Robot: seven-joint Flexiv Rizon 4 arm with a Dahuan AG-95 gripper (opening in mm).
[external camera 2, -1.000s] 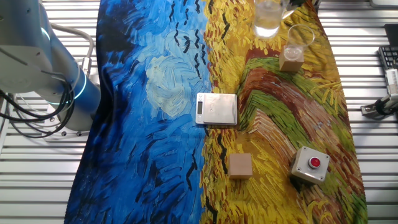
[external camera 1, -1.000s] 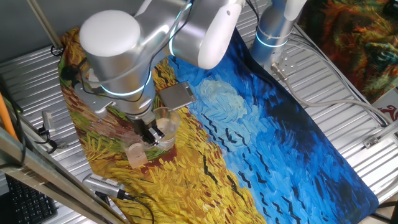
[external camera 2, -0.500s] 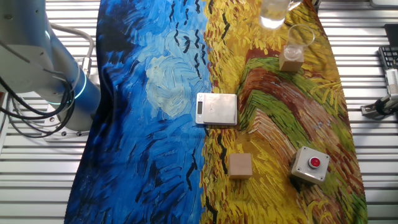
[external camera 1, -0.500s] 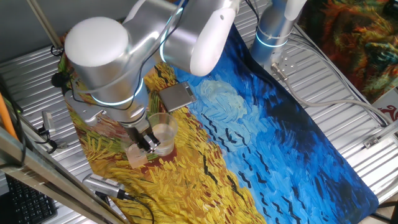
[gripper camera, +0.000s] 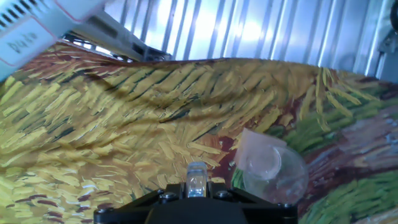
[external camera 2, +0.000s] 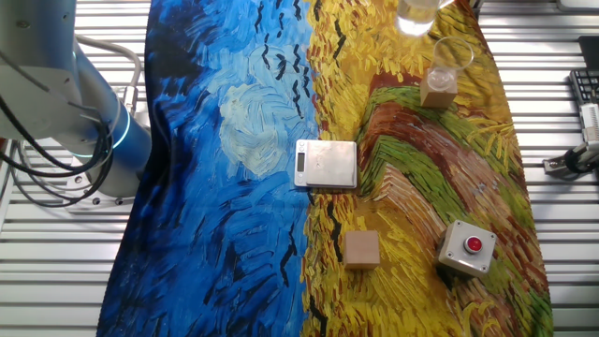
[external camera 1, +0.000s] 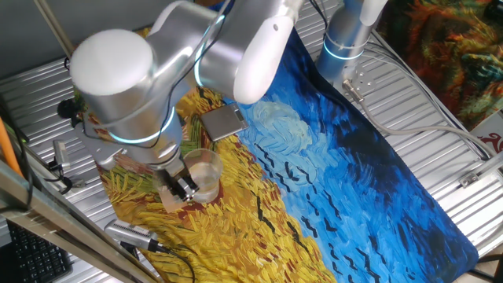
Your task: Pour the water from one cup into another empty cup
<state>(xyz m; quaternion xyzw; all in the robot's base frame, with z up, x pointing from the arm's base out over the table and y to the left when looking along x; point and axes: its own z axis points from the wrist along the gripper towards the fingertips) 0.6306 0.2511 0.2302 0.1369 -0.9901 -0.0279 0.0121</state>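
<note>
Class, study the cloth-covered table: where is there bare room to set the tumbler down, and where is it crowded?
Free: the blue half of the cloth, left of the scale, and the yellow strip between scale and wooden block. Crowded: the top corner, where the end effector holds the clear tumbler beside the small clear cup.

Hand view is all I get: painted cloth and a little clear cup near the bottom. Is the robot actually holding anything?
Observer: Yes. One fixed view shows the gripper clamped on the handle of a clear tumbler, held off the cloth.
Visitor: Is water going into the little cup?
Observer: I can't see any stream. In the other fixed view the small clear cup stands on a peach block, with the tumbler close by at the picture's top edge.
Visitor: Anything else on the table?
Observer: A flat metal scale, a wooden block and a box with a red button, all apart from the cups.
</note>
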